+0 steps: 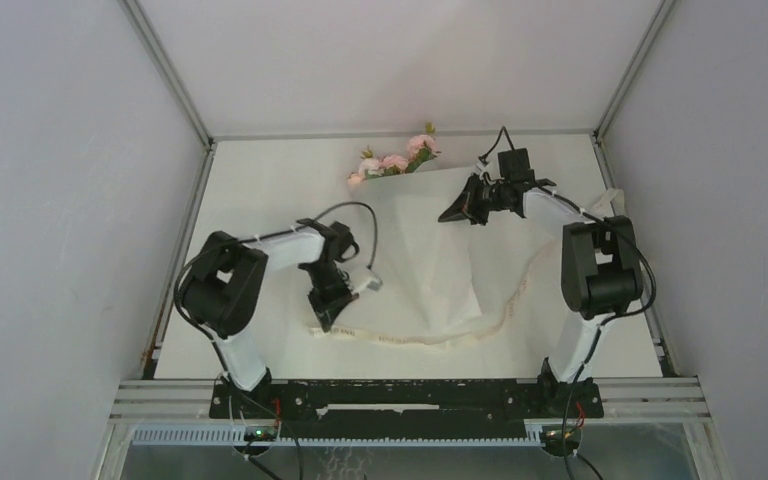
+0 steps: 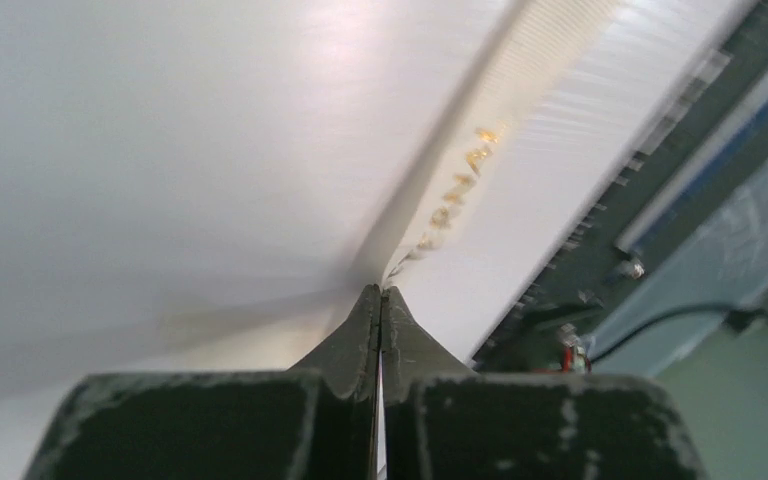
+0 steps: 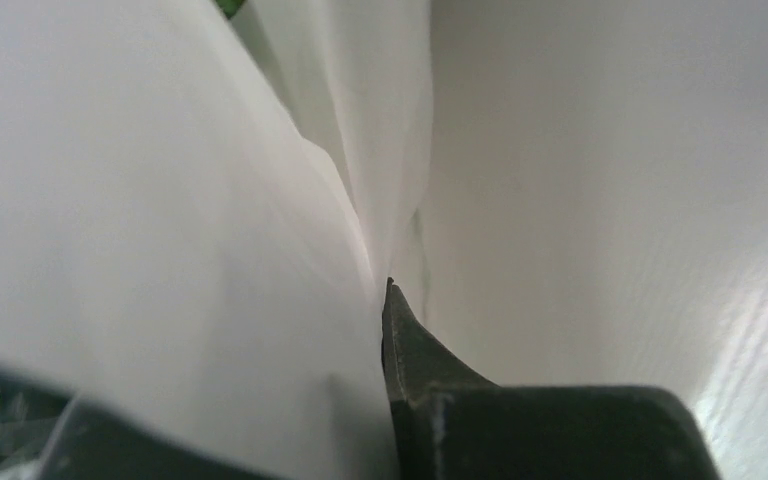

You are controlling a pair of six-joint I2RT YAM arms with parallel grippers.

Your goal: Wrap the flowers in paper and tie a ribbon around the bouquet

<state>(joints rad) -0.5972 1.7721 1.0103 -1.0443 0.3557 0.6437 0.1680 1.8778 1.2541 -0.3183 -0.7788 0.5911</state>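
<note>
The large thin white sheet of paper (image 1: 430, 250) lies over the long stems of the small bunch of pale pink flowers (image 1: 395, 162). Only the blooms and leaves show, just past its far edge. The right gripper (image 1: 457, 212) sits at the paper's far right corner with its fingers pinched together on a fold of the sheet. One finger is hidden under the paper in the wrist view. The long narrow cream ribbon (image 1: 430, 340) runs along the paper's near edge and curls up past its right side. The left gripper (image 1: 323, 322) is off the paper's near left corner, fingers clamped on one end of the ribbon. The wrapping looks only begun: the paper is loose and not rolled into a cone, and the ribbon circles nothing. Rolling and tying both remain.
</note>
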